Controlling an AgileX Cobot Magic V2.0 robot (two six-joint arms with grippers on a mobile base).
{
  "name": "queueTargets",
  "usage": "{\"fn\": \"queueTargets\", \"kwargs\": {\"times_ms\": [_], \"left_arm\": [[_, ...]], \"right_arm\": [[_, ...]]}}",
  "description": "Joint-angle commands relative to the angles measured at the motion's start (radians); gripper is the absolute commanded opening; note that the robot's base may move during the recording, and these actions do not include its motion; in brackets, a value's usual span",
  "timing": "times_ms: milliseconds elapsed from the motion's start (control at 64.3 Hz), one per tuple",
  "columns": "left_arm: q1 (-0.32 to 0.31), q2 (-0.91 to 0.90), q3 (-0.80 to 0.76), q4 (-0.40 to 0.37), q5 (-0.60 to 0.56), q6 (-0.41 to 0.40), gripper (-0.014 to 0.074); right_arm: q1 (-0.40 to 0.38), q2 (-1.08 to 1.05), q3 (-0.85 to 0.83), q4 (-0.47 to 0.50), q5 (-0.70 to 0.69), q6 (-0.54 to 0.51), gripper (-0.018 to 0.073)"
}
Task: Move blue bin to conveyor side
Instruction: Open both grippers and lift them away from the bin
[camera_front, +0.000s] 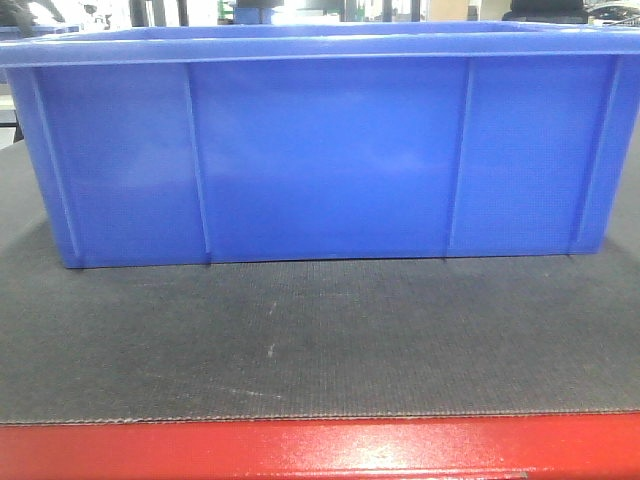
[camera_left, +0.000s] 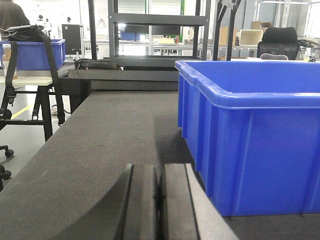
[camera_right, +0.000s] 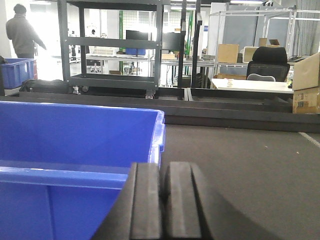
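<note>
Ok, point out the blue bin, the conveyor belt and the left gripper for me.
blue bin (camera_front: 325, 160): front view, middle of its near side wall.
conveyor belt (camera_front: 320, 340): front view, bare belt before the bin.
left gripper (camera_left: 159, 200): left wrist view, seam between the closed fingers.

- A tall black shelving rack (camera_right: 120, 45) stands straight ahead of the right wrist camera, beyond the dark surface.
- Up and left of it, a person (camera_right: 22, 30) in a grey jacket stands in bright light.
- To the far right sit a black office chair (camera_right: 270, 62), a white table (camera_right: 250, 85) and cardboard boxes (camera_right: 306, 82).
- Ahead and left of the left wrist camera, a second blue crate (camera_left: 32, 54) rests on a stand, over a pale floor (camera_left: 22, 145).
</note>
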Motion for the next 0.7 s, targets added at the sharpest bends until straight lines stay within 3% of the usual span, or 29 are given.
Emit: {"fn": "queueTargets", "kwargs": {"times_ms": [0,280,606,684], "left_arm": [[0.002,-0.004,-0.002,-0.005,-0.024,0.003,-0.0016],[0.002,-0.004,-0.002,-0.005,-0.024,0.003,-0.0016],[0.002,-0.004,-0.002,-0.005,-0.024,0.003,-0.0016],[0.002,-0.004,-0.002,-0.005,-0.024,0.003,-0.0016]], "right_arm": [[-0.008,-0.004,0.014,-0.016,-0.026,-0.007,-0.005],[-0.081,-0.05,0.191,-0.027,-0.069,0.021,-0.005],[-0.081,-0.151,0.398,-0.027,-0.257,0.023,-0.005],[-0.081,-0.151,0.398,-0.02,-0.223,0.023,-0.005]]}}
